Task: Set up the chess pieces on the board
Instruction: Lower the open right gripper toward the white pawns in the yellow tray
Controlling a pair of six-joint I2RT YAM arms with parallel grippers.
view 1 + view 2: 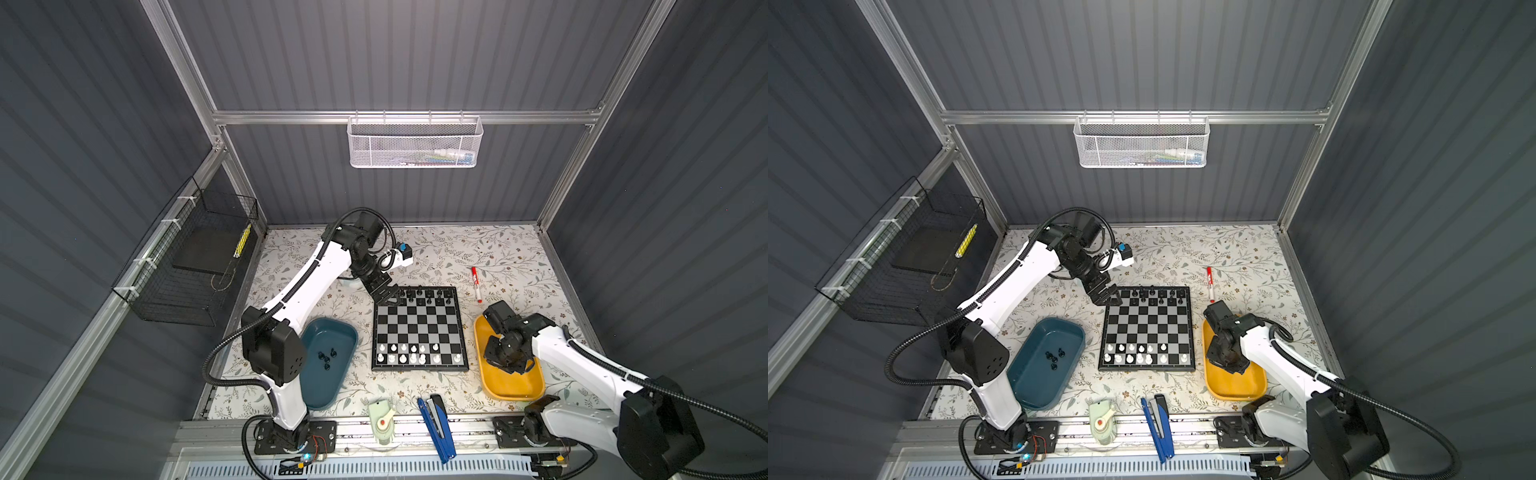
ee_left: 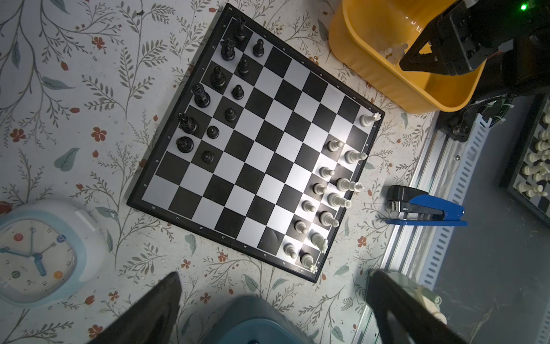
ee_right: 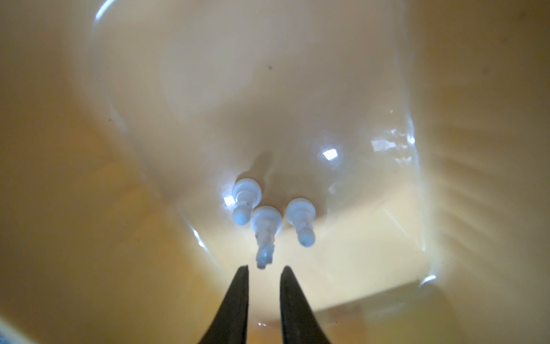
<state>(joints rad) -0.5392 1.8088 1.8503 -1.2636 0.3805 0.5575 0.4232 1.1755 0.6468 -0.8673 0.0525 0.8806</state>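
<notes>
Beside the right edge of the square black-and-silver chessboard [image 1: 419,328], the right hand [image 3: 265,272] sits inside the yellow oblong plastic tray [image 1: 513,388]. Its fingers stand a narrow gap apart and pinch nothing. Three white plastic chessmen [image 3: 266,223] are grouped on the tray floor. The head of the tallest lies just ahead of the fingertips, not between them.

On the board, white pieces [image 1: 409,353] fill most of the two nearest rows and black pieces [image 1: 428,295] most of the two farthest. Left of the board, four black chessmen [image 1: 327,358] rest in the teal oblong tray [image 1: 332,392]. The left hand [image 1: 385,293] hangs above the board's far left corner, fingers spread wide, holding nothing.

The desk [image 1: 519,257] carries a floral-print cover. A blue stapler [image 1: 436,428] lies nearer than the board, and a red-and-white pen [image 1: 476,284] lies beyond its far right corner. Grey ribbed walls [image 1: 415,62] enclose the cell.
</notes>
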